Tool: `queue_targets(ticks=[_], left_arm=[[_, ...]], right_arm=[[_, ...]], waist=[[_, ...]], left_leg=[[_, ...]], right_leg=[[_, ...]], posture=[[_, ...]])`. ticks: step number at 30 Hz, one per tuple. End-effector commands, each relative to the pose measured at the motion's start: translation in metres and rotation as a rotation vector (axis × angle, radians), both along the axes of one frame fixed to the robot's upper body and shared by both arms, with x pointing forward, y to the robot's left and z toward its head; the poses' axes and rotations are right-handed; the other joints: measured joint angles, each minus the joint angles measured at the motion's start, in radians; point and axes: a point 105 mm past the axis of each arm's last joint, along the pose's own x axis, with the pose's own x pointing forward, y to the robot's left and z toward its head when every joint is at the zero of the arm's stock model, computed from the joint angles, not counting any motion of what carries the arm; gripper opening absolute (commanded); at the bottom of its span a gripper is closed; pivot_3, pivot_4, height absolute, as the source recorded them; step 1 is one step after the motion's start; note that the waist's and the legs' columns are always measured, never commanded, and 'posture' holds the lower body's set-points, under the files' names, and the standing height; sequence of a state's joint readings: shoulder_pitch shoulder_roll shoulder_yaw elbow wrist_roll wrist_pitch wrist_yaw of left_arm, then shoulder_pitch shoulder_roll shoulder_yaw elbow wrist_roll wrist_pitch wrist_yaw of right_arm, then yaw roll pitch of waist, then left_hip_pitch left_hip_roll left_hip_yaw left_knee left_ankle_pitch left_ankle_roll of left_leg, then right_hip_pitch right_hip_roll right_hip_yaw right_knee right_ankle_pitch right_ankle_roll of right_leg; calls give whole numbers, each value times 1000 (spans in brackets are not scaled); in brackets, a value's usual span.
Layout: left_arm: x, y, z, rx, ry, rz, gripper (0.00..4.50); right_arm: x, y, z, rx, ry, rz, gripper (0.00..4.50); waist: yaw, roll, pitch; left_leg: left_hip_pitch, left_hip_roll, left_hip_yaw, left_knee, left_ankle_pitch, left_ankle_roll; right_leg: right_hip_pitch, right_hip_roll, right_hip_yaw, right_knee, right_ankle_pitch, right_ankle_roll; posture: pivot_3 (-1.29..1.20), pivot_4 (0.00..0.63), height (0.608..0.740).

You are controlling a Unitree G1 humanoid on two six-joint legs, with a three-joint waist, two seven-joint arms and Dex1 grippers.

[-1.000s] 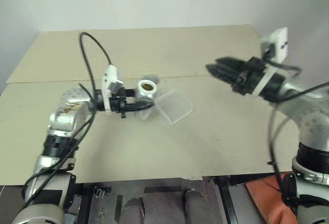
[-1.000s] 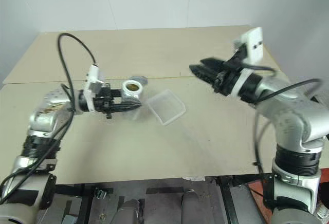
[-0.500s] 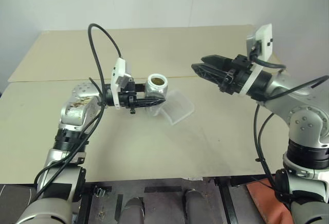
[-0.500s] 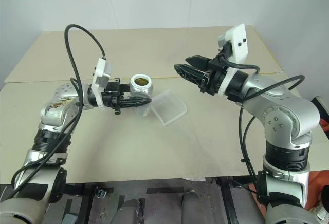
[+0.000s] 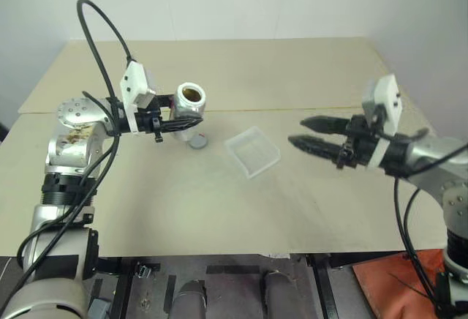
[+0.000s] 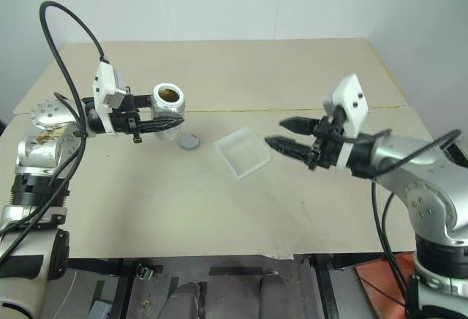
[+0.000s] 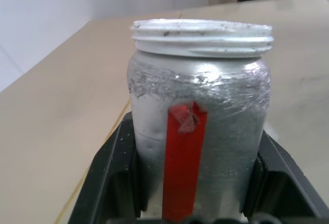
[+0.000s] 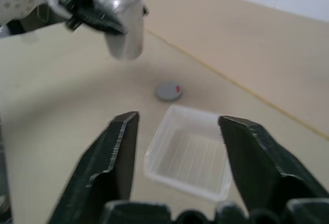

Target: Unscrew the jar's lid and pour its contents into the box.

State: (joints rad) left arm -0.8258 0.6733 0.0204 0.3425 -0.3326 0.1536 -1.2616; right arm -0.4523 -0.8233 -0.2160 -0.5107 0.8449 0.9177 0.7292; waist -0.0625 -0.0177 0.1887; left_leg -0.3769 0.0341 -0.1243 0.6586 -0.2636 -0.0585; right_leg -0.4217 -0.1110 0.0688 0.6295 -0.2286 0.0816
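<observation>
My left gripper (image 5: 184, 121) is shut on the silvery jar (image 5: 189, 104), which it holds upright above the table. The jar carries a red strip (image 7: 181, 162) and its mouth is uncovered. Brown contents (image 6: 168, 94) show inside. The lid (image 5: 197, 142), a small grey disc with a red mark, lies flat on the table just below and beside the jar. To its right rests the clear plastic box (image 5: 252, 151). My right gripper (image 5: 298, 133) hovers open to the right of the box and points at it, with nothing between its fingers (image 8: 119, 147).
The beige table (image 5: 292, 70) has a seam line running across it behind the jar and box. A wall rises behind the table's far edge. An orange-red object (image 5: 380, 275) lies on the floor at the lower right.
My right gripper has opened a little wider and drawn back and down to the right of the box. The left arm has carried the jar left and up, uncovering the lid on the table.
</observation>
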Motion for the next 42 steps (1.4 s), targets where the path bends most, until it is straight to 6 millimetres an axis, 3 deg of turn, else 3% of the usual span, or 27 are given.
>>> queue_targets(ticks=[1,8,13,16,20,25,30,35,42], left_arm=[[5,-2,10,25,-88,15,1929],[28,-14,-2,235,-345,102,1929],[43,-32,6,278,-504,139,1929],[52,-48,19,498,-848,161,1929],[51,-76,35,608,-1186,85,1929],[53,-102,26,802,-1497,-77,1929],[55,-121,18,843,-1659,-156,1929],[55,-133,8,841,-1705,-196,1929],[56,-137,6,838,-1747,-195,1929]], right_arm=[[-15,-2,9,-53,-91,58,4408],[-9,-13,9,-92,-89,5,4460],[-14,-10,9,-103,-83,42,4460],[-16,-9,8,-110,-78,61,4460],[-16,-8,10,-116,-87,72,4460],[-14,-6,16,-117,-113,77,4460],[-18,-5,17,-112,-120,82,4460],[-19,-3,19,-102,-131,79,4460],[-23,-2,18,-98,-131,80,4460]], waist=[[2,0,0],[4,0,0],[13,-1,0],[19,-1,1],[25,-2,1],[33,-3,2],[37,-3,2],[48,-3,2],[48,-3,2]], left_leg=[[0,0,0,0,0,0],[0,0,0,0,0,0],[-1,0,0,1,0,0],[-1,0,0,1,0,0],[-2,-2,0,1,0,0],[-4,-2,0,2,0,-1],[-4,-2,1,2,0,-1],[-6,-2,1,2,1,-1],[-6,-2,1,2,1,-1]], right_leg=[[0,0,0,0,0,0],[0,0,0,0,0,0],[0,0,0,0,0,0],[0,0,0,-1,0,1],[0,-1,0,-3,1,2],[0,-1,0,-4,2,4],[-1,-1,0,-4,2,4],[-2,-1,0,-3,2,4],[-2,-2,0,-3,2,4]], posture=[[0,150,740],[0,150,740],[0,150,740],[0,150,740],[0,150,740],[0,150,740],[0,150,740],[0,150,740],[0,150,740]])
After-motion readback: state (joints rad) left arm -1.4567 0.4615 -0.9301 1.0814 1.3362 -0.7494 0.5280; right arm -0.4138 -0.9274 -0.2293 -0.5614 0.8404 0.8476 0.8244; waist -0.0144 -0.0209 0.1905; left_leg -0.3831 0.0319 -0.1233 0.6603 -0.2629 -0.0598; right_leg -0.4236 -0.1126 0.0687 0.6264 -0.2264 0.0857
